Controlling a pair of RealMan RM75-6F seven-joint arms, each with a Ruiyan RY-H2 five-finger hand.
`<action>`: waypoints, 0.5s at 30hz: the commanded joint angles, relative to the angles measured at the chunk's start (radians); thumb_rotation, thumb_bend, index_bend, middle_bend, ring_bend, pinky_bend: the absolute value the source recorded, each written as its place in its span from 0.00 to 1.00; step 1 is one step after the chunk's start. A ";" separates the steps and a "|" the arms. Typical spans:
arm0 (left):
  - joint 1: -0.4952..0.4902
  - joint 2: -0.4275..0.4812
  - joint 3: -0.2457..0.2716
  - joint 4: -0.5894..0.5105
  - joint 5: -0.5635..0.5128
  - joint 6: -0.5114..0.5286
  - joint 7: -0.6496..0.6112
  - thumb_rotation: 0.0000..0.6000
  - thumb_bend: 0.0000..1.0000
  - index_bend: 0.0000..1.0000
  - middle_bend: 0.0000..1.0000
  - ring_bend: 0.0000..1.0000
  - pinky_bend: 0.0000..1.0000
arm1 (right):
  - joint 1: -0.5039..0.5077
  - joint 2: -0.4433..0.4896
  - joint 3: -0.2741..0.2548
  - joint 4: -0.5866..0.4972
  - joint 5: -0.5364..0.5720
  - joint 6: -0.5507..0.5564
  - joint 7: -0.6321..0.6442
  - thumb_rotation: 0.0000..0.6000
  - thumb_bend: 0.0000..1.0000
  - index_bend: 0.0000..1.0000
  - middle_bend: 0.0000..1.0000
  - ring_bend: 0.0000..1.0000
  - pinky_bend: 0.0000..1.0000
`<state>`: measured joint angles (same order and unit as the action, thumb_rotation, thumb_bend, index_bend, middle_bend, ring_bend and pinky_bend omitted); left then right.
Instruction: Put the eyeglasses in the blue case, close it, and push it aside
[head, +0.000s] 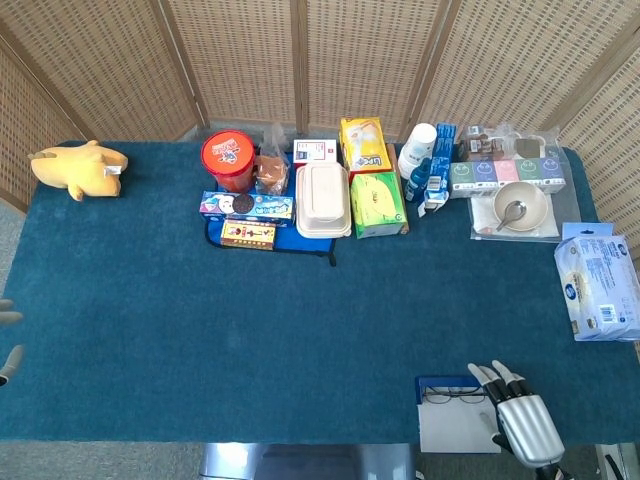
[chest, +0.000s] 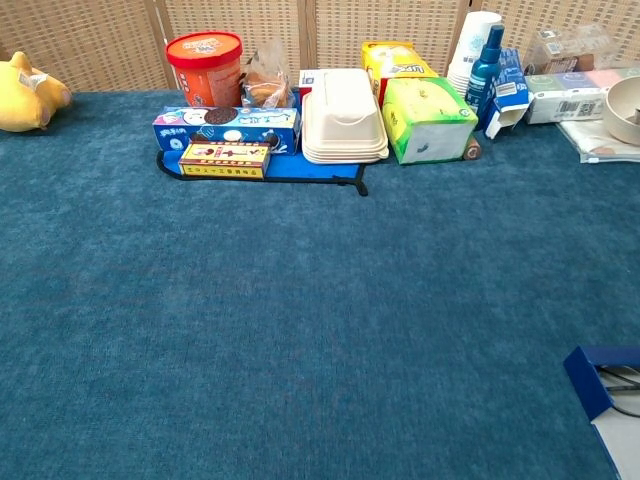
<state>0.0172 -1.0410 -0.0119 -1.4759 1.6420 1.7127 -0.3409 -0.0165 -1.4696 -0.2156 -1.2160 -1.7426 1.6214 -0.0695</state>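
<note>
Dark blue carpet-like tablecloth (head: 200, 340) covers the whole table; woven wicker screen panels (head: 240, 60) stand behind it.

Open blue eyeglasses case (head: 456, 412) lies at the near edge, right of centre, its pale grey inner flap facing up and its blue rim toward the table's middle. In the chest view only part of it (chest: 598, 378) shows at the lower right. Thin-framed eyeglasses (head: 452, 396) lie in the case, just under the blue rim, arms folded as far as I can tell.

Right hand (head: 520, 415), silver-backed with dark fingers, sits just beside the case's right side, palm down, fingers straight and slightly apart, holding nothing. Fingertips (head: 486, 374) reach toward the case's upper right corner; contact cannot be confirmed.

Left hand (head: 8, 340): only 2 pale fingertips show at the far left edge, spread apart, nothing between them.

Back and right side, largest first: white-and-blue wipes pack (head: 598, 287) at right, print unreadable; white clamshell food box (head: 322, 200); yellow plush toy (head: 78, 168); green tissue box (head: 378, 203); red lidded tub (head: 229, 160); beige bowl with spoon (head: 520, 208). Label text too small to read.
</note>
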 joint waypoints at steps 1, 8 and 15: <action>0.002 0.011 -0.006 0.004 -0.002 0.012 -0.030 1.00 0.34 0.33 0.28 0.30 0.23 | -0.040 -0.039 -0.002 0.078 -0.017 0.047 0.028 1.00 0.38 0.07 0.18 0.12 0.27; 0.001 0.024 -0.012 0.003 -0.006 0.019 -0.062 0.99 0.34 0.32 0.28 0.30 0.24 | -0.085 -0.086 -0.002 0.194 -0.021 0.085 0.084 1.00 0.38 0.05 0.17 0.11 0.27; -0.008 0.022 -0.015 0.005 -0.009 0.004 -0.064 0.99 0.34 0.32 0.28 0.30 0.23 | -0.121 -0.117 -0.015 0.265 -0.042 0.114 0.101 1.00 0.37 0.01 0.14 0.09 0.26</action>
<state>0.0095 -1.0182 -0.0261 -1.4707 1.6330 1.7175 -0.4042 -0.1317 -1.5808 -0.2284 -0.9580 -1.7798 1.7296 0.0291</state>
